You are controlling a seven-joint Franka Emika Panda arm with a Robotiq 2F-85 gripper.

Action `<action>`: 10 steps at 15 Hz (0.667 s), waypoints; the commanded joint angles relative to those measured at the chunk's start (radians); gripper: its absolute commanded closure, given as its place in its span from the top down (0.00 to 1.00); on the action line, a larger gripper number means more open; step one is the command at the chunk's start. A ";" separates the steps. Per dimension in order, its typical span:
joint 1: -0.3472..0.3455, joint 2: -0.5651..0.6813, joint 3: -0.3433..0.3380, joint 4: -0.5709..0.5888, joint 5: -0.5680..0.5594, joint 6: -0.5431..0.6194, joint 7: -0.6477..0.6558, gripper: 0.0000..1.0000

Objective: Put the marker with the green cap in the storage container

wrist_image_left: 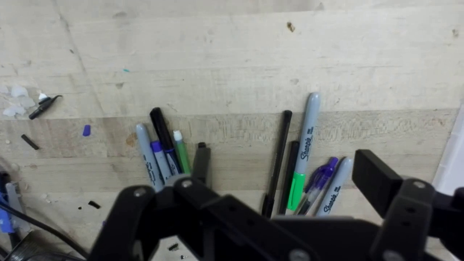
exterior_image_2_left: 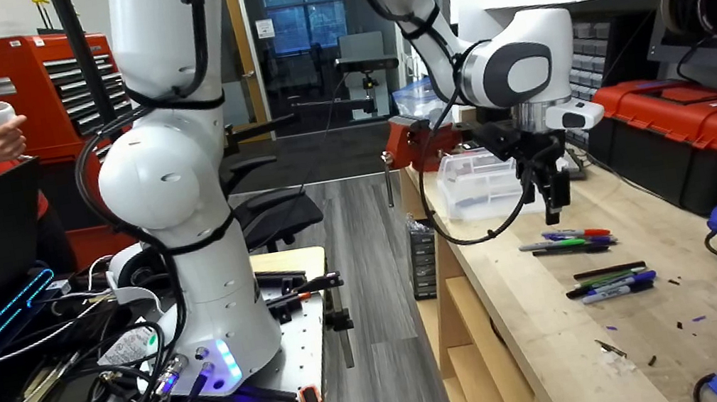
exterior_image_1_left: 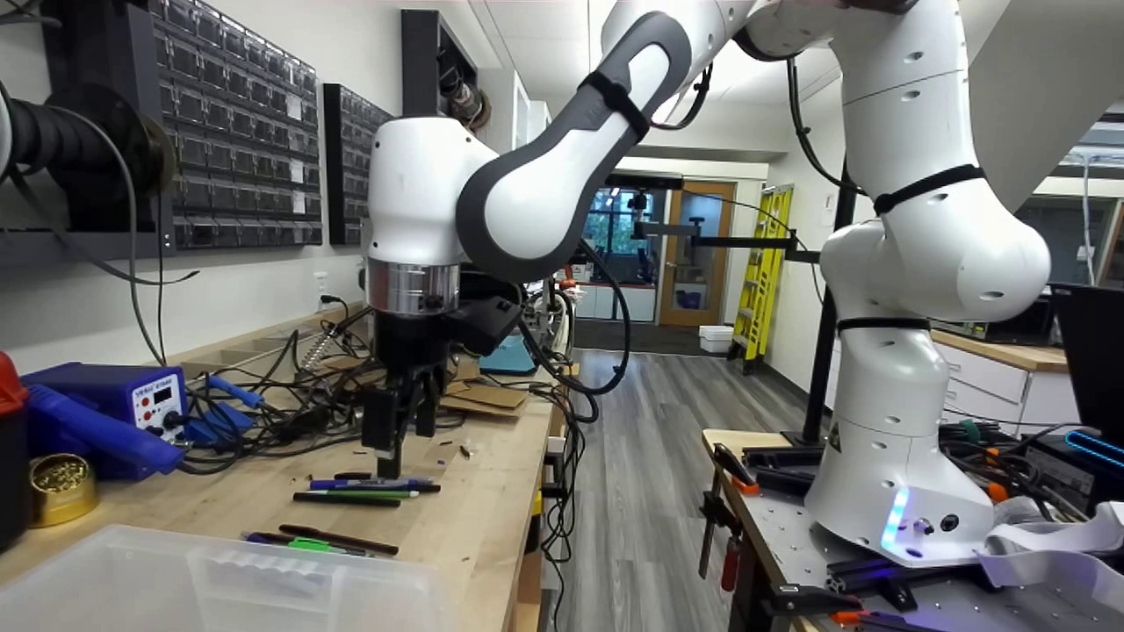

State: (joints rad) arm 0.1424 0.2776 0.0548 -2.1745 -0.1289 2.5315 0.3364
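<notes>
Gripper (wrist_image_left: 284,163) is spread wide, nothing in it. Green-cap marker (wrist_image_left: 305,148) is on the bench (wrist_image_left: 232,83) between a black pen (wrist_image_left: 289,177) and a purple pen (wrist_image_left: 319,178); its grey end (wrist_image_left: 312,112) pokes past both, so narrowing up and pinching there's probably cleanest.

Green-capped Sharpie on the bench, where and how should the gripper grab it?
Probably the grey barrel, toward the end away from the green cap, from above, fingers either side. The green-capped Sharpie lies flat, and that end projects past its neighbours; a black pen and purple pen crowd the cap.
</notes>
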 commanded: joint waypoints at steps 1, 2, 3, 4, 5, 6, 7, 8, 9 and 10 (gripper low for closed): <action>0.041 0.045 -0.007 0.021 -0.002 0.008 0.050 1.00; 0.049 0.060 -0.007 0.031 -0.001 0.006 0.054 1.00; 0.057 0.071 -0.007 0.036 0.001 0.006 0.058 1.00; 0.065 0.086 -0.008 0.046 0.002 0.008 0.065 1.00; 0.072 0.101 -0.007 0.056 0.006 0.012 0.070 1.00; 0.080 0.116 -0.010 0.069 0.005 0.011 0.078 1.00; 0.089 0.131 -0.013 0.081 0.002 0.010 0.086 1.00; 0.094 0.144 -0.014 0.094 0.005 0.011 0.089 1.00; 0.098 0.157 -0.015 0.105 0.007 0.013 0.093 1.00; 0.103 0.172 -0.018 0.117 0.006 0.016 0.098 1.00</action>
State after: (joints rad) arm 0.2184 0.4101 0.0555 -2.0975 -0.1288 2.5333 0.4001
